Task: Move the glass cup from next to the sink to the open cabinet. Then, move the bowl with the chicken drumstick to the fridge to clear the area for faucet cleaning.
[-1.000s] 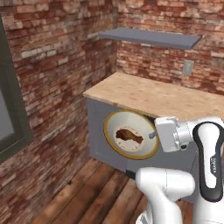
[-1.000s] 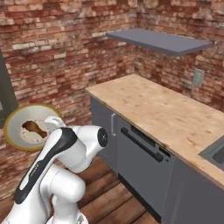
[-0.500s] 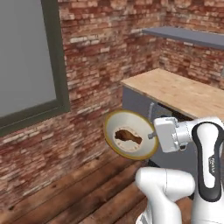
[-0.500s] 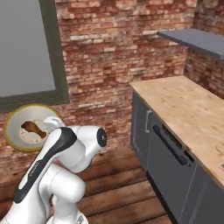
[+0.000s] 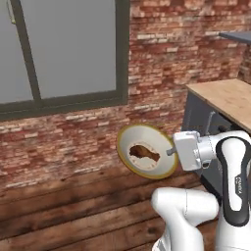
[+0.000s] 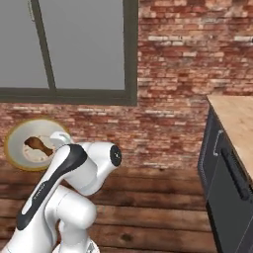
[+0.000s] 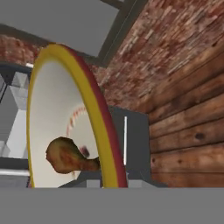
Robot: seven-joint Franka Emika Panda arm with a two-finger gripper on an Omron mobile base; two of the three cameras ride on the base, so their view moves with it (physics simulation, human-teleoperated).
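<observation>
The gripper (image 5: 171, 151), clamped on the rim of the bowl (image 5: 146, 151), carries it with the chicken drumstick (image 5: 144, 153) past a brick wall (image 5: 162, 73) and window (image 5: 63, 49); the bowl has evidently left the sink area, delivery to the fridge remaining.

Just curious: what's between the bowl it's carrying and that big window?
In the left base view, only red brick wall separates the bowl from the window above.
</observation>
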